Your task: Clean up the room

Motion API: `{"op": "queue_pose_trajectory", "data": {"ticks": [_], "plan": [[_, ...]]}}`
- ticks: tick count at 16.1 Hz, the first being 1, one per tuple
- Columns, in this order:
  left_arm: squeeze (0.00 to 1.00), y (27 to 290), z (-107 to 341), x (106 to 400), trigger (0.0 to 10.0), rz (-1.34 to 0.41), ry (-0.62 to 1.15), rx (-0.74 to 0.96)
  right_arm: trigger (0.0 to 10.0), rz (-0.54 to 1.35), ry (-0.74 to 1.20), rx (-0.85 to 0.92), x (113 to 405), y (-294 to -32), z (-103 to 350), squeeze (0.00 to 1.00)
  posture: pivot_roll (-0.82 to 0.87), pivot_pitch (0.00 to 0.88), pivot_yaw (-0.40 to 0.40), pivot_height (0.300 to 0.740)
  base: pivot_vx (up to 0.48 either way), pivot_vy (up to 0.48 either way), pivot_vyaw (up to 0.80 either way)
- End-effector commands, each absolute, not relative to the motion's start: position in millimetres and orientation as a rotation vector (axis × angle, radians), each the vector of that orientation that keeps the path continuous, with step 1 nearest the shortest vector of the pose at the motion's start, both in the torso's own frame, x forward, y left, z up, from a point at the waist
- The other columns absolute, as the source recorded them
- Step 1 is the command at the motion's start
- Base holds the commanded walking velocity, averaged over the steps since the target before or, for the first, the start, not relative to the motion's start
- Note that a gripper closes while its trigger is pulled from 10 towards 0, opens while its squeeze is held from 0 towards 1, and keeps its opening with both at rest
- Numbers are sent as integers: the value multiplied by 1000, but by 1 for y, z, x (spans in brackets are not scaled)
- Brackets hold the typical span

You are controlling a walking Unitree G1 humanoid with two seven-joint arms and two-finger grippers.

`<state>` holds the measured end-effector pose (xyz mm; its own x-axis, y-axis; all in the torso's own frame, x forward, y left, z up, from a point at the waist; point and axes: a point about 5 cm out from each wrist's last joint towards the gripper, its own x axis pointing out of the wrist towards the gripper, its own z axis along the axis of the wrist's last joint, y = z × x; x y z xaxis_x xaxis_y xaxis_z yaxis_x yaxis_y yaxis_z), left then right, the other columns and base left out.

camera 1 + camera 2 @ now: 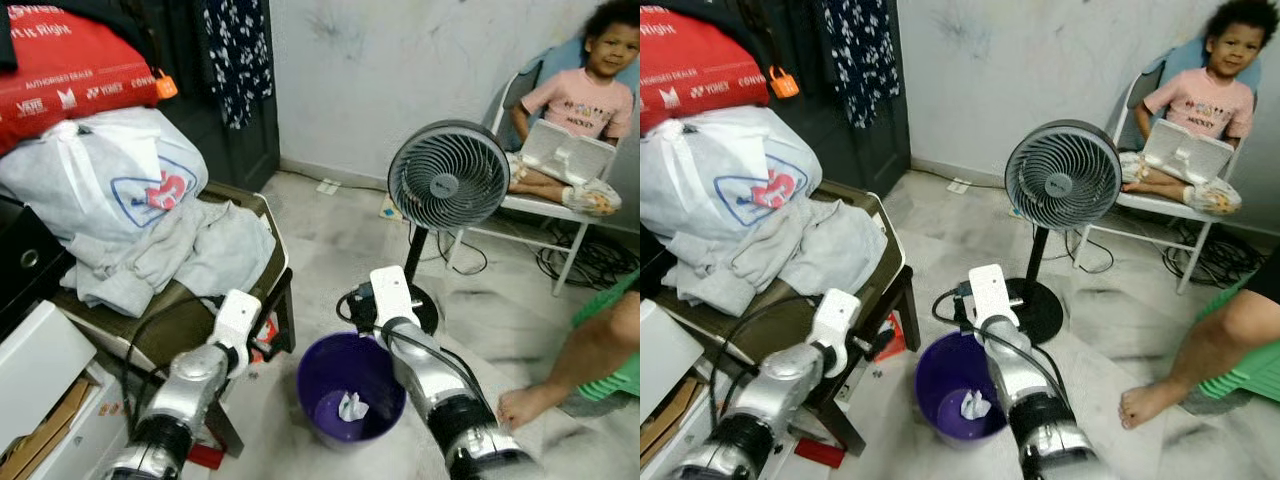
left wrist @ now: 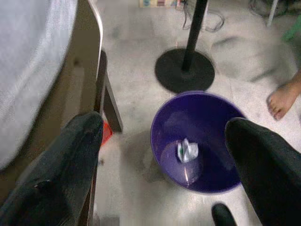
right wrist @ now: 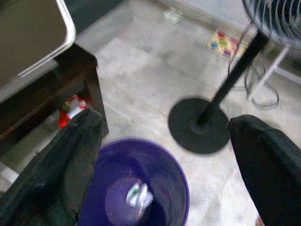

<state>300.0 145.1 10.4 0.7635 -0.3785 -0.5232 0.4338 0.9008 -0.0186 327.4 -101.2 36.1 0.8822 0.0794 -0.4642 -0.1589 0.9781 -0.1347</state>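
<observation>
Two silver arms reach forward over a pale floor (image 1: 330,230). Far left, a red bag (image 1: 70,70) sits above a white plastic bag (image 1: 110,170) and grey clothes (image 1: 190,250) heaped on a dark low chair (image 1: 180,320). The left gripper (image 2: 164,155) hangs just beside that chair's edge, its fingers (image 2: 61,169) spread wide and holding nothing. Between the arms stands a purple bin (image 1: 350,385) with a crumpled white scrap (image 1: 351,406) lying at its bottom. The right gripper (image 3: 164,165) hovers above the bin's rim, fingers (image 3: 263,160) likewise wide apart and empty. Just behind the bin rises a grey pedestal fan (image 1: 448,178) on a round black base (image 3: 200,125), with cables nearby. Further right a child (image 1: 585,95) sits on a white chair (image 1: 545,215) against the wall, and a person's bare foot (image 1: 525,403) rests on the floor at the right edge.
</observation>
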Motion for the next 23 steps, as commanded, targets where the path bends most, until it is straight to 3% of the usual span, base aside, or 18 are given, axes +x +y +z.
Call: {"op": "queue_pose_trajectory", "data": {"ticks": [1, 8, 9, 10, 17, 18, 19, 23], "plan": [[0, 148, 5, 300, 10000, -403, 596, 83, 10000, 105, 526, -159, 325, -101, 29, 0, -82, 0, 14, 740, 0, 0, 0], [0, 157, -19, 282, 10000, -352, 758, 35, 10000, 99, 660, -155, 312, -96, 8, 0, -84, 0, -8, 740, 0, 0, 0], [0, 170, -28, 272, 10000, -318, 798, 153, 10000, 76, 686, -131, 309, -99, 4, 0, -84, 0, -7, 740, 0, 0, 0], [0, 177, -33, 266, 10000, -276, 827, 165, 10000, 65, 699, -112, 308, -100, 2, 0, -83, 0, -7, 740, 0, 0, 0], [0, 206, -35, 260, 10000, -49, 870, 87, 10000, 219, 769, -223, 292, -83, -11, 0, -44, 0, -24, 740, 0, 0, 0], [0, 206, -37, 258, 10000, -53, 887, 97, 10000, 222, 770, -220, 292, -82, -11, 0, -50, 0, -22, 740, 0, 0, 0], [0, 193, -34, 262, 10000, -260, 882, 191, 10000, 272, 754, -242, 293, -76, -9, 0, -54, 0, -20, 740, 0, 0, 0], [0, 201, -14, 279, 10000, -377, 725, 305, 10000, 218, 688, -224, 306, -79, 4, 0, -19, 0, -21, 740, 0, 0, 0]]}}
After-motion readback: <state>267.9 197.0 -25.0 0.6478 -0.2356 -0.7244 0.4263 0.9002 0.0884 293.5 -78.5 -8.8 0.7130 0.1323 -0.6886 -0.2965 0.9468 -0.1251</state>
